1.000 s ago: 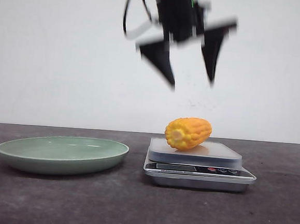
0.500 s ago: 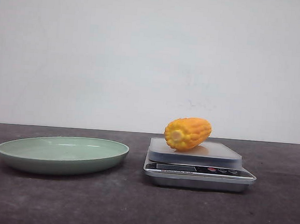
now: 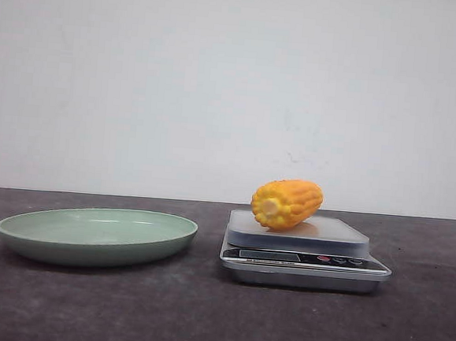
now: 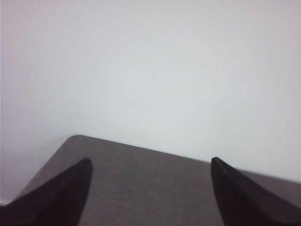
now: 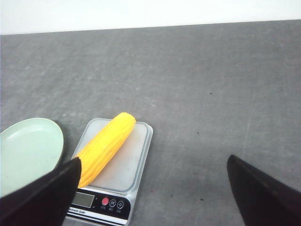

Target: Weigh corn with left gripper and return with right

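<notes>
While your front view shows neither arm, the left gripper (image 4: 150, 188) points at a bare table corner and white wall, its dark tapered fingers spread wide with nothing between them. Your right gripper (image 5: 155, 188) looks down on the table, likewise wide apart and empty. The corn (image 3: 286, 203) lies on its side on the scale (image 3: 304, 259), right of centre in the front view: bumpy yellow-orange kernel rows, paler cut end facing you. Left of the scale sits a shallow, smooth green plate (image 3: 96, 235).
</notes>
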`<control>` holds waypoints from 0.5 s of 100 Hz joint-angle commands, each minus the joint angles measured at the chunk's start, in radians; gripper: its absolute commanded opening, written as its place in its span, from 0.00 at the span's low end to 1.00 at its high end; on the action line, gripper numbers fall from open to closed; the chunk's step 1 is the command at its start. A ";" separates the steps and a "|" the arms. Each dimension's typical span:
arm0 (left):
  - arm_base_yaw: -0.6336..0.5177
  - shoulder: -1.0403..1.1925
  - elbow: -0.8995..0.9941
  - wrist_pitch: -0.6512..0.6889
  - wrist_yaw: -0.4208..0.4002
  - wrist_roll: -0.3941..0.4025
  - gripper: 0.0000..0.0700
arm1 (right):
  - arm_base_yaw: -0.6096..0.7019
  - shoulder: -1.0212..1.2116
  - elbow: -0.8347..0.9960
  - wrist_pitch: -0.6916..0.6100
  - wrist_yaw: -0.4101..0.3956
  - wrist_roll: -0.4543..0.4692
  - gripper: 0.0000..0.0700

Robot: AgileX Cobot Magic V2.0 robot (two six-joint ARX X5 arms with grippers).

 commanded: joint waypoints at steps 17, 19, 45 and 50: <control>0.048 -0.308 -0.345 -0.040 0.127 -0.104 0.68 | 0.057 0.013 0.018 0.014 -0.001 -0.008 0.90; 0.057 -0.332 -0.382 -0.040 0.140 -0.107 0.68 | 0.063 0.013 0.018 0.015 -0.001 -0.009 0.90; 0.149 -0.468 -0.733 -0.040 0.282 -0.109 0.68 | 0.166 0.095 0.018 0.084 0.000 0.031 0.99; 0.153 -0.467 -0.776 -0.039 0.285 -0.116 0.68 | 0.204 0.138 0.018 0.106 0.014 0.044 0.99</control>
